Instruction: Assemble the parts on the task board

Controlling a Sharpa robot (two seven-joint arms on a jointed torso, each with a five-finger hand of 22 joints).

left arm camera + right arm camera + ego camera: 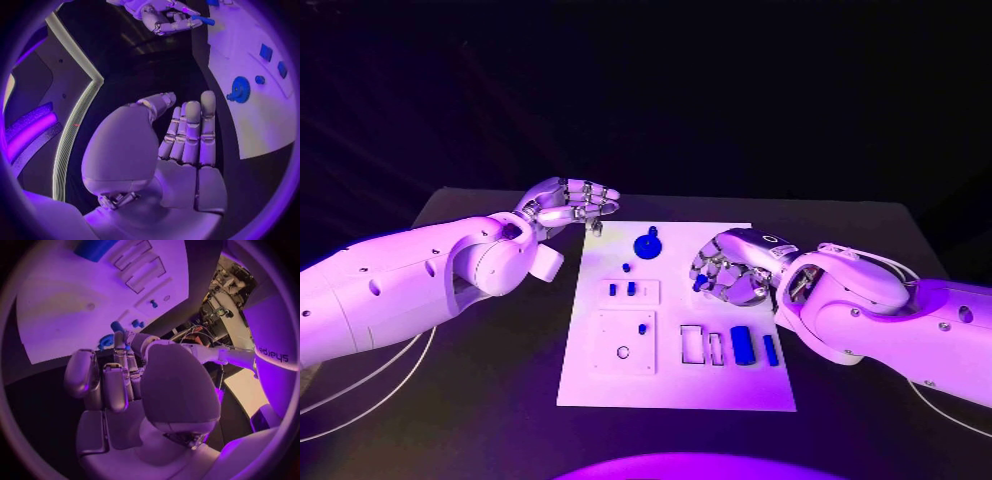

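The white task board (672, 385) lies mid-table. My right hand (733, 266) hovers over its right side and pinches a small blue part (700, 283) at its fingertips; the left wrist view shows that hand (164, 18) with the blue part (203, 20) sticking out. My left hand (568, 206) hangs off the board's far left corner, holding nothing, its fingers (190, 132) side by side. A blue gear (648, 243) sits at the board's far end, with a small peg (627, 267) nearer. A blue block (741, 345) and a thin bar (770, 349) lie near the right edge.
Two small blue pieces (620, 289) stand in a raised white holder. A square plate (623, 342) carries a blue peg (643, 328) and a ring hole. Rectangular slots (691, 343) lie beside the blue block. Black table (488, 400) surrounds the board.
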